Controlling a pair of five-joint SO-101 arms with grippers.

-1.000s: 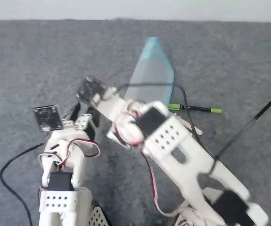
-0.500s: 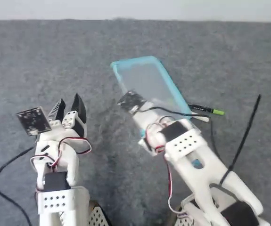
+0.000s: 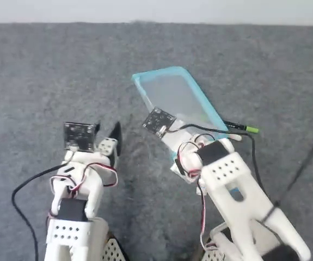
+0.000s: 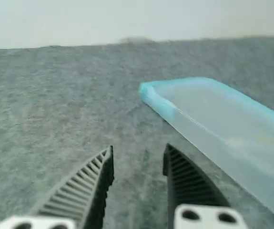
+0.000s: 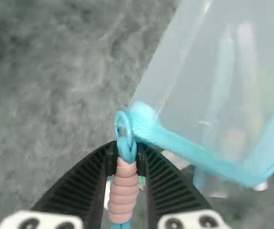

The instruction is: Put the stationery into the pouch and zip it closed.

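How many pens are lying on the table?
1. A green and black pen lies on the grey table beside the pouch, partly under it. More may be hidden under the arm or pouch.

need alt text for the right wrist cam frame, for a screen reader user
The right gripper has its jaws closed on the pink zipper pull at a corner of a translucent, teal-edged pouch. Grey table covering lies behind it. Blurred long shapes show through the pouch, too unclear to name.
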